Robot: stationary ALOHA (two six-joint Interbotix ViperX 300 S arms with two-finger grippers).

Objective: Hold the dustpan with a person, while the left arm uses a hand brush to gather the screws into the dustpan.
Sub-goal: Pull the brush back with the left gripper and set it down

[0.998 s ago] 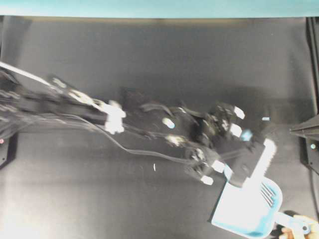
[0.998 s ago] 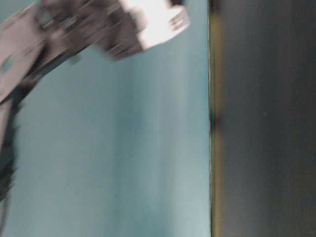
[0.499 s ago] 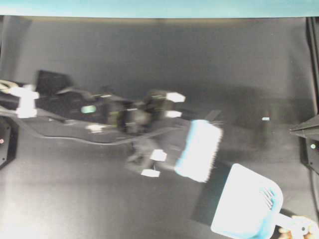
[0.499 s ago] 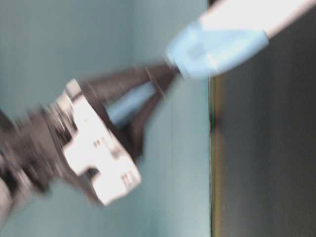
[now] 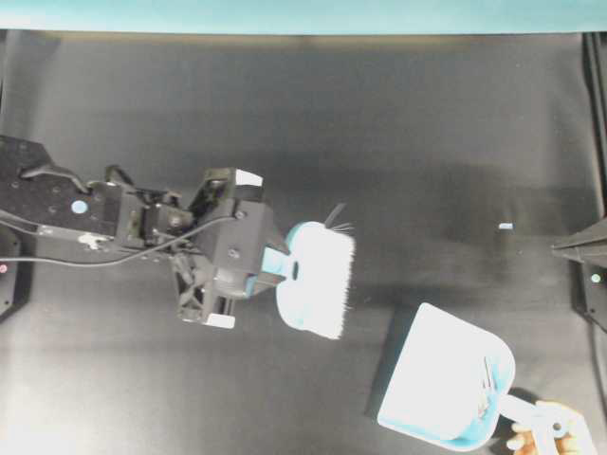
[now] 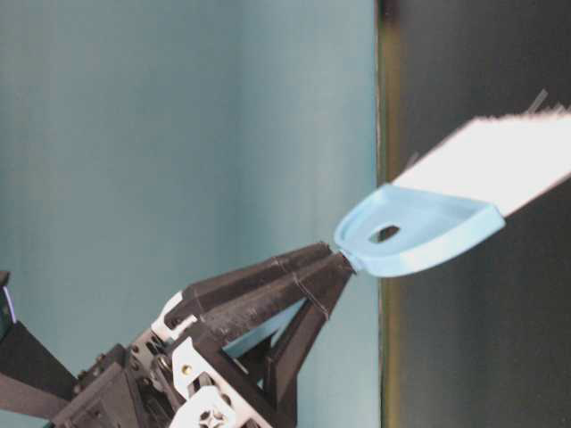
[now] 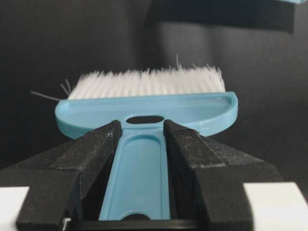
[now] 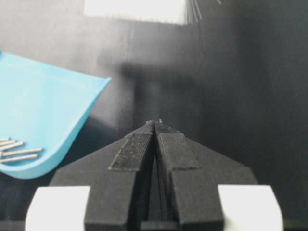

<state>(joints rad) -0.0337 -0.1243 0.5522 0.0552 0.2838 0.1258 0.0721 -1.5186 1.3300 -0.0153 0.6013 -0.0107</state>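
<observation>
My left gripper is shut on the slim handle of the light blue hand brush, left of the table's middle. The wrist view shows both fingers pressed against the handle just behind the oval hole, white bristles pointing away. The dustpan lies at the lower right, well apart from the brush, with a person's hand on its thin handle. Several silver screws rest inside the pan near its back wall, and the screws show in the right wrist view too. My right gripper is shut and holds nothing.
The black table mat carries a small pale scrap at the right. My right gripper's tip sits at the right edge of the overhead view. A teal wall backs the table.
My left arm has swung back to the left with the brush, away from the dustpan. The dustpan has shifted slightly left, and the screws still lie inside it.
</observation>
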